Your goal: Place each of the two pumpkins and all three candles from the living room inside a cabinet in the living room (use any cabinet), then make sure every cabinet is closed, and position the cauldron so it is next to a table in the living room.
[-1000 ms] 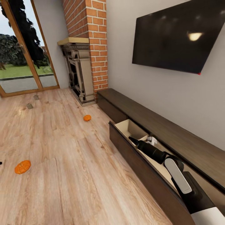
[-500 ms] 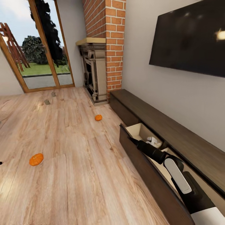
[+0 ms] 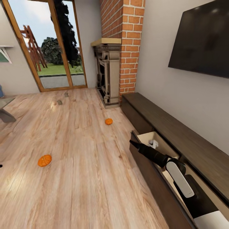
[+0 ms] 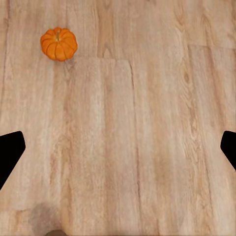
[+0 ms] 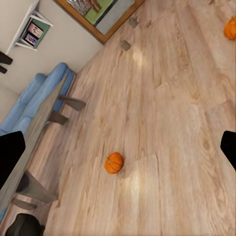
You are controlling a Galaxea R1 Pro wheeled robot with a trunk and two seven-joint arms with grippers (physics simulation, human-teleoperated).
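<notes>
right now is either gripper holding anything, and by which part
Nothing is held. The left gripper and right gripper are open with bare floor between the fingertips; both pumpkins lie on the floor.

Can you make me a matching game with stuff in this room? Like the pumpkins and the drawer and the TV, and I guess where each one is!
Things:
1. near pumpkin
2. far pumpkin
3. drawer
4. TV

Places or states:
A. hanging on the wall above the long dark cabinet
B. on the floor, close to the fireplace
C. pulled open, pale inside
D. on the open floor, far from the cabinet

Pairs: 1-D, 2-B, 3-C, 4-A
</notes>
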